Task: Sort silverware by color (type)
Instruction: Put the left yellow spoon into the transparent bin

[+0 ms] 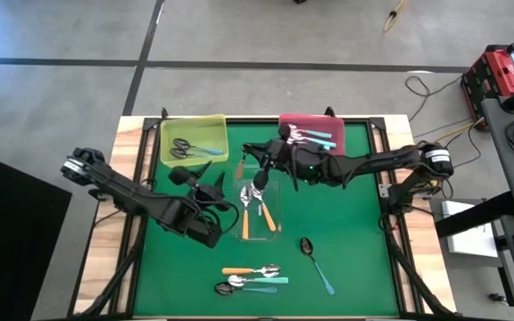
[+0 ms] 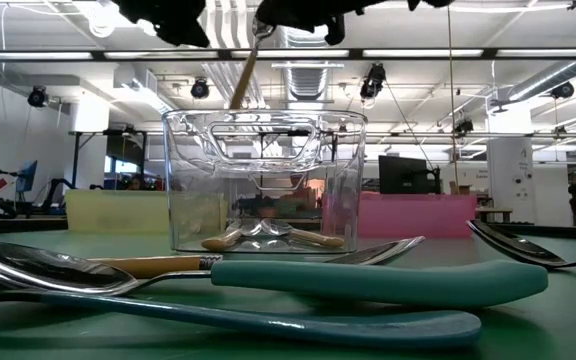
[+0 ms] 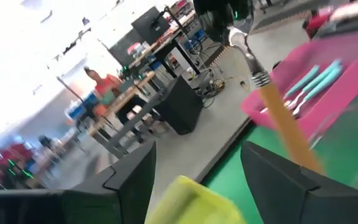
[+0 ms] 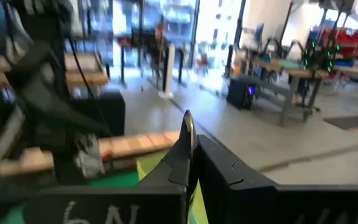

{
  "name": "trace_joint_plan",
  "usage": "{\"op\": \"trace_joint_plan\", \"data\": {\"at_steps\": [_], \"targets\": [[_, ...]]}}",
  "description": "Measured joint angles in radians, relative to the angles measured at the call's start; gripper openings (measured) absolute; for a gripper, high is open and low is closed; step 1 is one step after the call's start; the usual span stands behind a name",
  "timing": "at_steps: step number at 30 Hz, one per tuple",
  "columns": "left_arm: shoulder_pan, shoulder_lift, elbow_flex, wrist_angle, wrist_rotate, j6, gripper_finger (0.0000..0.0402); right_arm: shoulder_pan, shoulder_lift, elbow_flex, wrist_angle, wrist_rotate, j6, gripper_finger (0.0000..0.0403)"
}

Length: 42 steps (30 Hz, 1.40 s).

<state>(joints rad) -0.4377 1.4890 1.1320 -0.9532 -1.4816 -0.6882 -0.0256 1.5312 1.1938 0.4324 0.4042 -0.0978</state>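
Observation:
My right gripper (image 1: 250,153) hangs above the far end of the clear tray (image 1: 273,219), shut on an orange-handled spoon (image 3: 272,99) with a silver bowl. The handle (image 2: 244,72) slants down toward my left gripper (image 3: 197,180). That gripper stands open just left of the clear tray (image 2: 183,180), its fingers wide apart. The handle's free end lies beside one left finger (image 3: 278,180); whether they touch I cannot tell. More orange-handled spoons (image 1: 255,203) lie in the clear tray. My right gripper pinches the spoon by its bowl (image 4: 187,132), which shows edge-on between the two shut fingers. The spoon is lifted clear and hangs tilted, its bowl (image 3: 237,36) up at the fingers and the orange handle slanting down below them.
The yellow tray (image 1: 214,125) at the far left holds dark-bowled spoons; the pink tray (image 1: 294,121) at the far middle holds silver spoons with teal handles. Loose spoons (image 1: 252,276) lie near the mat's front edge, and a dark-bowled teal one (image 1: 316,264) lies to their right.

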Motion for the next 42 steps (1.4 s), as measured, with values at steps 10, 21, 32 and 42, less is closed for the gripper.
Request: {"op": "trace_joint_plan", "data": {"at_steps": [10,21,32,42], "targets": [[-0.003,-0.193,0.000,-0.017,0.124,0.355,0.0164,-0.013,0.007,0.225,-0.394,-0.011,-0.016,0.0009],[-0.004,-0.417,-0.122,0.443,0.743,0.818,0.0108,-0.028,-0.005,0.336,-0.565,-0.117,-0.025,0.0009],[0.019,-0.693,-0.539,1.181,1.012,1.130,0.0079,-0.047,0.038,0.333,-0.640,-0.312,0.205,0.0009],[0.029,-0.868,-0.702,1.375,0.866,1.216,0.0078,-0.047,0.144,0.331,-0.647,-0.310,0.371,0.0009]]}}
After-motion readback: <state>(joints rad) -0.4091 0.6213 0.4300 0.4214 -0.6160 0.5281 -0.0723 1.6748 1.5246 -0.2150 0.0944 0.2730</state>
